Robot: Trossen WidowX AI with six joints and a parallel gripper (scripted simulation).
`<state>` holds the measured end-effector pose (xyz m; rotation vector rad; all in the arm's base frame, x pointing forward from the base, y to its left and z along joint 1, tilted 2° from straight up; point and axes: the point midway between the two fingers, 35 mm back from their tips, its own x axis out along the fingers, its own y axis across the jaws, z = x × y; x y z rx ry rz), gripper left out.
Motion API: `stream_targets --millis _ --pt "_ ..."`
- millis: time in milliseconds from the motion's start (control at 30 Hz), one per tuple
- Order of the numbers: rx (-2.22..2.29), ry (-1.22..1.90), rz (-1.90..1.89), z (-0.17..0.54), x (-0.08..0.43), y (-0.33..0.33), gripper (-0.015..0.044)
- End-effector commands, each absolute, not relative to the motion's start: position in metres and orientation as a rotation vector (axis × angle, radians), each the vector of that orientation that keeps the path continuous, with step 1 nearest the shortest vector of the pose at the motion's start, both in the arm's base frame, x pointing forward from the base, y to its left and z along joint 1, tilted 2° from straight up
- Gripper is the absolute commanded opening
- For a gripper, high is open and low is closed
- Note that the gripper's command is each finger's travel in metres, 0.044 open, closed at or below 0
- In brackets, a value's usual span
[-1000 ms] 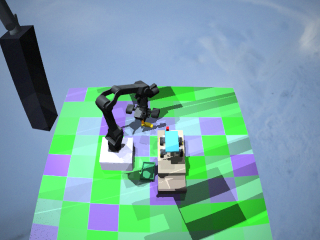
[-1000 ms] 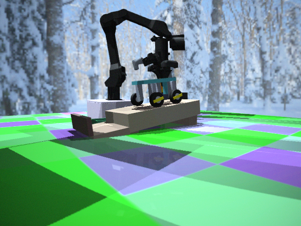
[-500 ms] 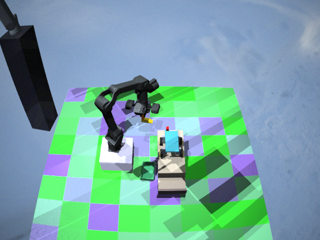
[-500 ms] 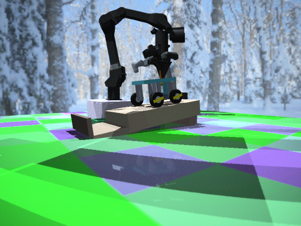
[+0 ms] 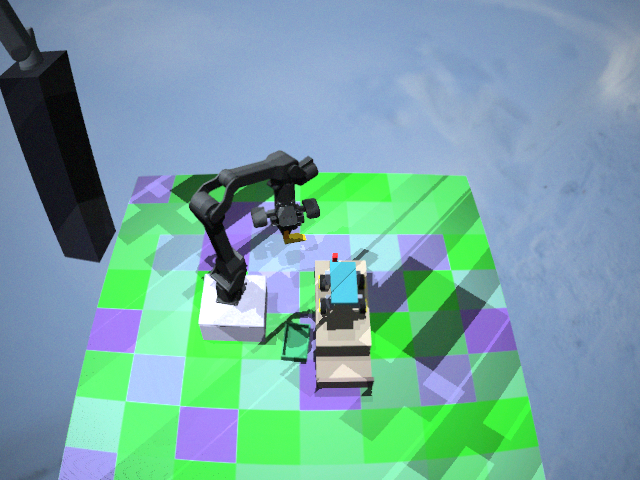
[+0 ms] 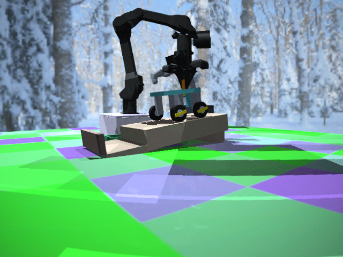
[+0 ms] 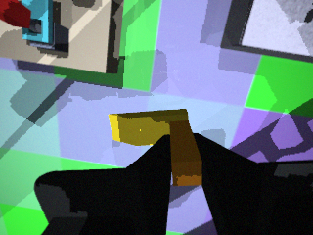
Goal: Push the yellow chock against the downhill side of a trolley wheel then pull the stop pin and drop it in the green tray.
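Note:
My gripper [image 7: 180, 140] [image 5: 287, 230] is shut on the orange handle of the yellow chock [image 7: 142, 129] [image 5: 296, 238]. It holds the chock in the air beyond the ramp's uphill end, on the robot's side; the chock's rubber base cannot be made out. The trolley [image 5: 343, 281] [image 6: 174, 92], with a blue top and black wheels, stands on the upper part of the beige ramp [image 5: 330, 338] [image 6: 163, 135]. The red-headed stop pin [image 5: 334, 256] [image 7: 14, 14] stands at its uphill end. The green tray [image 5: 296, 357] lies beside the ramp, on the robot's side.
The arm's white base block [image 5: 232, 310] [image 6: 110, 121] stands left of the ramp in the top view. An upright end board [image 6: 92, 141] closes the ramp's low end. A tall dark pillar [image 5: 51, 155] stands off at the far left.

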<state>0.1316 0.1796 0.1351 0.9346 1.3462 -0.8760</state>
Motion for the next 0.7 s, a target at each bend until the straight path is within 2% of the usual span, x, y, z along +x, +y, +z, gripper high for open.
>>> stream_targets --millis 0,667 --pt "0.841 1.388 -0.787 0.1353 0.131 0.1796 0.0" --pt "0.346 1.513 -0.309 0.1353 0.131 0.1796 0.0"
